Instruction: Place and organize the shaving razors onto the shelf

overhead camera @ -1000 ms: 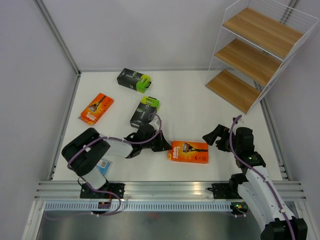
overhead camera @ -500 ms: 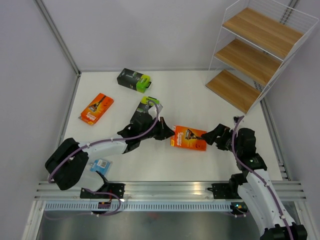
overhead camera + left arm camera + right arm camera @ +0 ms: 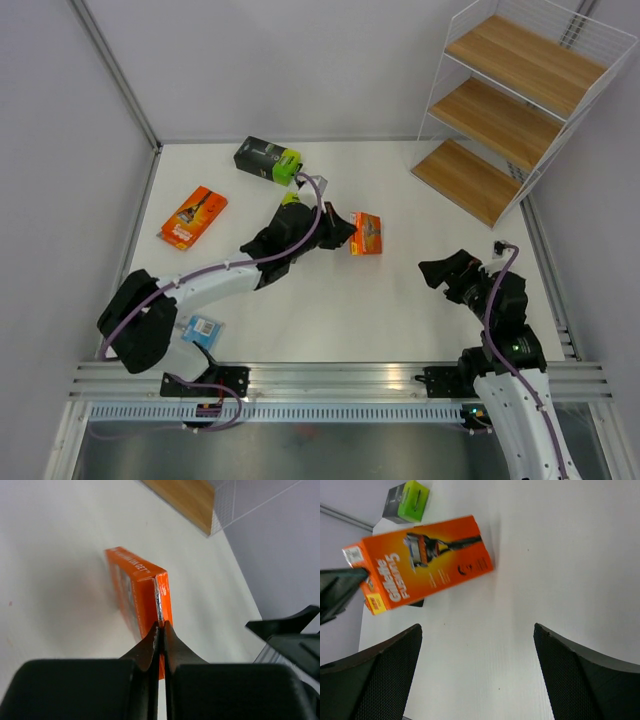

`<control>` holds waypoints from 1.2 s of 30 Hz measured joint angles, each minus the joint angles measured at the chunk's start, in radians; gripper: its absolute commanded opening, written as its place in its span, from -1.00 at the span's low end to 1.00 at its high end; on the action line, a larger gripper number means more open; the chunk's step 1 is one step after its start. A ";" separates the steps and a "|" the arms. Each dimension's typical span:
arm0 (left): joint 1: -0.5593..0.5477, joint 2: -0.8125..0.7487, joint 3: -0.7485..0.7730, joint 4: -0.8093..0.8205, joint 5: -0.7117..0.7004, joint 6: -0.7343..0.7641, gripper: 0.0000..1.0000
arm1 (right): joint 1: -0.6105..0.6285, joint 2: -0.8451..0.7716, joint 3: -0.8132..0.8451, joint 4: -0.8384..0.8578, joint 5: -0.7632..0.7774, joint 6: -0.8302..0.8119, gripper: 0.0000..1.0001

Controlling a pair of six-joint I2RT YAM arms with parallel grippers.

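At the far left one orange card [image 3: 193,217] lies flat on the counter [image 3: 400,190], with a black box [image 3: 268,160] near the back edge. The left end effector [image 3: 342,231] is clenched on the thin end seam of the second orange pack [image 3: 366,233], holding it on edge at mid-counter. It looks lifted, though no view shows the gap. The narrow pinch probably leaves the broad faces free for a handover. The right end effector [image 3: 445,270], released and spread wide, faces that pack. The shelf [image 3: 500,120] at the far right carries no packs, and its upper corner is cut off. The left arm hides most of the other black box [image 3: 293,201] and part of the blue blister [image 3: 203,328].
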 measured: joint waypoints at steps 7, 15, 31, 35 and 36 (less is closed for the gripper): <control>0.003 0.162 0.203 0.069 0.028 0.085 -0.95 | 0.000 -0.104 -0.072 -0.099 0.003 0.053 0.96; 0.006 0.417 0.435 0.176 0.146 0.156 -0.95 | 0.000 -0.202 -0.041 -0.189 0.031 0.035 0.96; 0.007 0.879 1.014 0.273 0.190 0.314 -0.95 | 0.000 -0.256 0.035 -0.354 0.002 -0.019 0.96; 0.010 0.958 1.138 0.286 0.191 0.313 -0.95 | 0.000 -0.253 0.020 -0.353 -0.003 -0.019 0.96; 0.011 0.985 1.173 0.289 0.191 0.313 -0.95 | 0.000 -0.248 0.020 -0.353 -0.003 -0.019 0.96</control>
